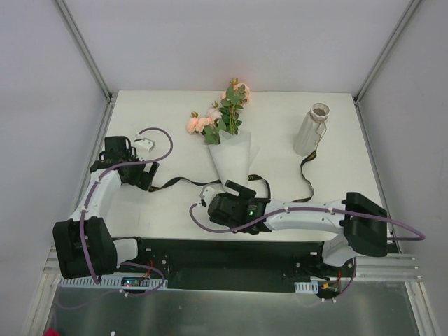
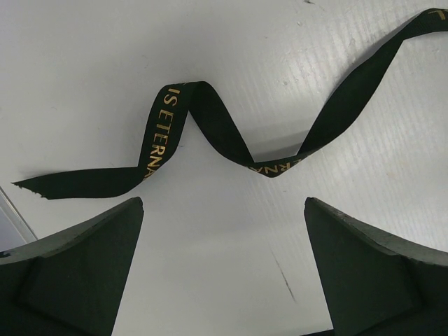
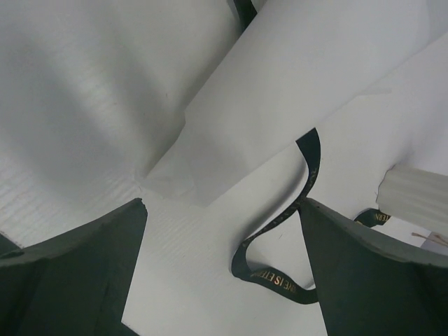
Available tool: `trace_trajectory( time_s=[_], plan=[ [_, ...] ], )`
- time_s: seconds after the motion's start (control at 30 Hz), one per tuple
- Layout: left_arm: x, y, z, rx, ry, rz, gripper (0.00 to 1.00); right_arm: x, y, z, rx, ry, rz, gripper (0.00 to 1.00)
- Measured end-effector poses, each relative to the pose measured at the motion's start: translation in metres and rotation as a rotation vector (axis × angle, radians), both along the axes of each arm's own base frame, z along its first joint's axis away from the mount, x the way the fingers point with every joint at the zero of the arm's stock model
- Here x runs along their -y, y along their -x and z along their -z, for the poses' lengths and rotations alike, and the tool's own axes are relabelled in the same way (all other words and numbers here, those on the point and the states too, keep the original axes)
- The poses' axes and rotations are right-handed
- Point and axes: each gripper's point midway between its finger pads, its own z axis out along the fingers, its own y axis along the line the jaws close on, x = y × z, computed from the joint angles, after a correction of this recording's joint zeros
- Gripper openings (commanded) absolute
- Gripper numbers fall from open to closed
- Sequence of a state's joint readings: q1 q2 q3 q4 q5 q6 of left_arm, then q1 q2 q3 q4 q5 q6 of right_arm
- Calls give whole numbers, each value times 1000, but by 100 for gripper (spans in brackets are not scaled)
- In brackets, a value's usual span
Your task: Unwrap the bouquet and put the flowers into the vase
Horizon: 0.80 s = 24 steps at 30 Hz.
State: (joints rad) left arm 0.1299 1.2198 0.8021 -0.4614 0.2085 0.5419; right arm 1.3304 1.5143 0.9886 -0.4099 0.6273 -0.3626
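The white tabletop (image 1: 168,210) sits inside plain grey walls. Nearest, the right arm (image 1: 308,213) reaches leftward along the near edge. The right jaws stand wide apart and empty, just short of the paper cone's tip. At the left, the left jaws are likewise spread with nothing between them, above 1 loose end of the dark ribbon (image 2: 210,117). The ribbon lies untied, trailing past the cone's tip toward the right. The bouquet (image 1: 231,157) lies mid-table in its white paper, with the flowers (image 1: 201,124) pointing away. Far right, the vase (image 1: 309,131) stands apart from it.
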Motion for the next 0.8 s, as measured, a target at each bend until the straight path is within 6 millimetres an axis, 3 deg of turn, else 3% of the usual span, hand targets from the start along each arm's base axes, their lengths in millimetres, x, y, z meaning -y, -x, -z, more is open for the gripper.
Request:
trace_trajectory(
  time_s=[0.23, 0.57, 0.8],
  plan=[
    [0, 2, 4, -5, 2, -2, 99, -13, -11, 19, 33, 42, -14, 91],
    [1, 5, 6, -8, 4, -4, 99, -13, -50, 20, 164, 63, 60, 88],
    [1, 5, 2, 11, 0, -2, 99, -12, -50, 26, 156, 91, 47, 89]
  ],
)
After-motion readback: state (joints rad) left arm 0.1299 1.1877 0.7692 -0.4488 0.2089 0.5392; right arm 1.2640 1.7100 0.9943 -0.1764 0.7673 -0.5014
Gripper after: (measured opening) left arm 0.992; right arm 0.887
